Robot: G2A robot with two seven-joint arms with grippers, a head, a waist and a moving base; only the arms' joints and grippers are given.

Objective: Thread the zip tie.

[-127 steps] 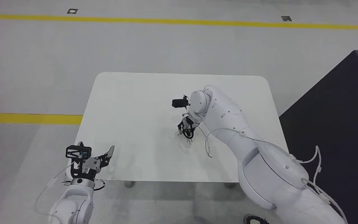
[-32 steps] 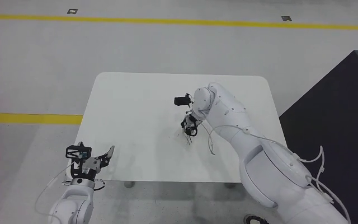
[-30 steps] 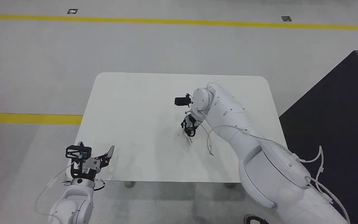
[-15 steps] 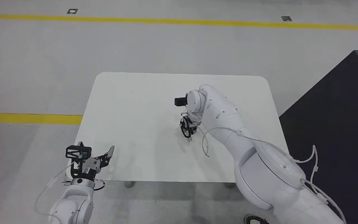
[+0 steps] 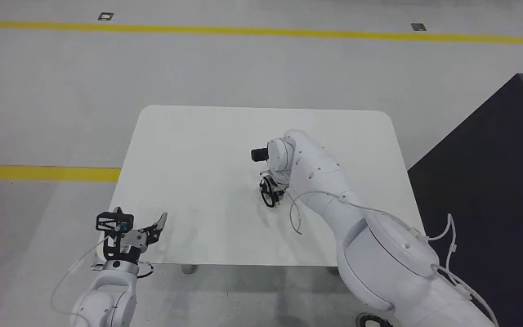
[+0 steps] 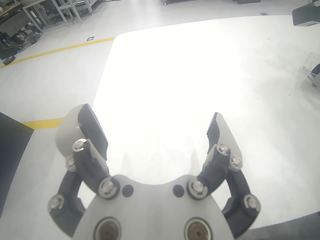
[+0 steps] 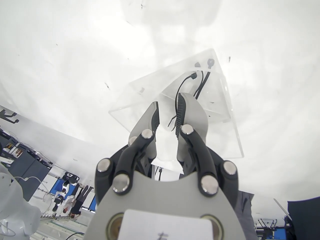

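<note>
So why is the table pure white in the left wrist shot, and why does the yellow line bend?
Left wrist view: the table is blown out by glare ahead of the left gripper, and the wide lens likely bows the yellow floor line. Top view: light is even, the yellow lines run straight. Right wrist view: milder glare; black zip tie and clear fixture are legible.
</note>
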